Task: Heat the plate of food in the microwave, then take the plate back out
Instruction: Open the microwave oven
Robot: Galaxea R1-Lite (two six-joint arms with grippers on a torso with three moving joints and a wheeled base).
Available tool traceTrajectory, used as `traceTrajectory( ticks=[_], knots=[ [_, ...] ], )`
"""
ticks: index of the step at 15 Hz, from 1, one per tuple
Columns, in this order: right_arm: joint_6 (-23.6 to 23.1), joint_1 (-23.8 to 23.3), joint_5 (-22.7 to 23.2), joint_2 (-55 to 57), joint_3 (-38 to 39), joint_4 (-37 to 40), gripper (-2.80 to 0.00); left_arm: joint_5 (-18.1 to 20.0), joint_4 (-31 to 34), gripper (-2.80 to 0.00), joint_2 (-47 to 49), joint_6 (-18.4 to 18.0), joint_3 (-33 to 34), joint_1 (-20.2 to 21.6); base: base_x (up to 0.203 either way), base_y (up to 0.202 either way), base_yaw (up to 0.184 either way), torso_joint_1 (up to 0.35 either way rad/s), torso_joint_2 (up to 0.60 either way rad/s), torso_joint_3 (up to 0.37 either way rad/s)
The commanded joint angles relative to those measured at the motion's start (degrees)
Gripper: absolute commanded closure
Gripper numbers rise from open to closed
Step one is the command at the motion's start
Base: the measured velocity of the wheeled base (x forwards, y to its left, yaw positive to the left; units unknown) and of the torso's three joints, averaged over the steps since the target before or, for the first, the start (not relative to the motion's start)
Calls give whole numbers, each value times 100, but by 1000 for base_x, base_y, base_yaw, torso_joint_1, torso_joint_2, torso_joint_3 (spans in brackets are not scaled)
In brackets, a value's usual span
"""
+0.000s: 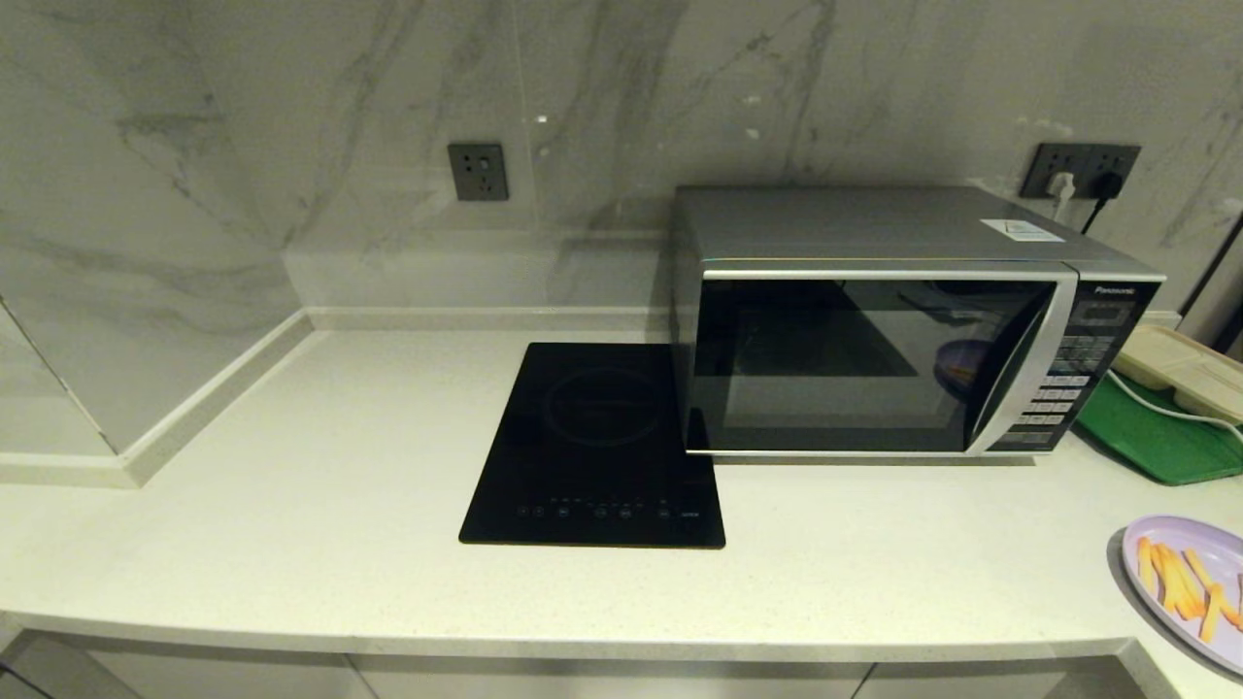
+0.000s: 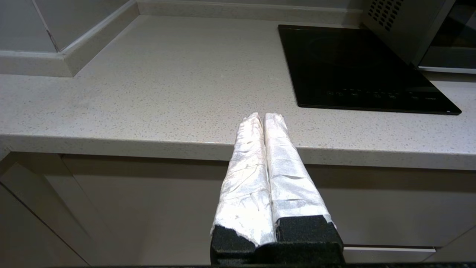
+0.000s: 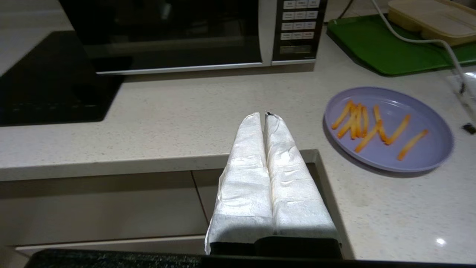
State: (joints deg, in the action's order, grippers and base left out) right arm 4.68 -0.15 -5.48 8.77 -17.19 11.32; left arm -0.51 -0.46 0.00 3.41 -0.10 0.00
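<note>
The silver microwave [image 1: 874, 320] stands on the counter at the back right, its dark glass door closed and its keypad [image 3: 299, 22] on the right side. The lavender plate of food [image 1: 1190, 582] with orange fries lies on the counter at the front right edge of the head view; the same plate of food [image 3: 388, 128] shows fully in the right wrist view. My right gripper [image 3: 263, 116] is shut and empty, hovering above the counter's front edge, left of the plate. My left gripper [image 2: 263, 116] is shut and empty, above counter height, before the counter's front edge. Neither arm shows in the head view.
A flat black induction cooktop [image 1: 597, 442] lies left of the microwave, partly under its corner. A green tray [image 1: 1156, 432] with a beige compartment tray [image 1: 1180, 369] and a white cable sits right of the microwave. Wall sockets are behind. Cabinet fronts [image 2: 148, 208] lie below the counter.
</note>
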Motion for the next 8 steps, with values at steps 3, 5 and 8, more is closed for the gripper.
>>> traceTrajectory(
  ticks=[3,5,8],
  knots=[
    [-629,-110,-1089,2525,-1107,-75,0,-2,2,0,0,1,1,0,0,0,0,0,0,0],
    [-911,-130,-1962,3554,-1325,-813,0,-2,0,0,0,1,1,0,0,0,0,0,0,0],
    [-1169,-54,-2762,4882,-1573,-1847,0,-2,-6,0,0,1,1,0,0,0,0,0,0,0]
  ],
)
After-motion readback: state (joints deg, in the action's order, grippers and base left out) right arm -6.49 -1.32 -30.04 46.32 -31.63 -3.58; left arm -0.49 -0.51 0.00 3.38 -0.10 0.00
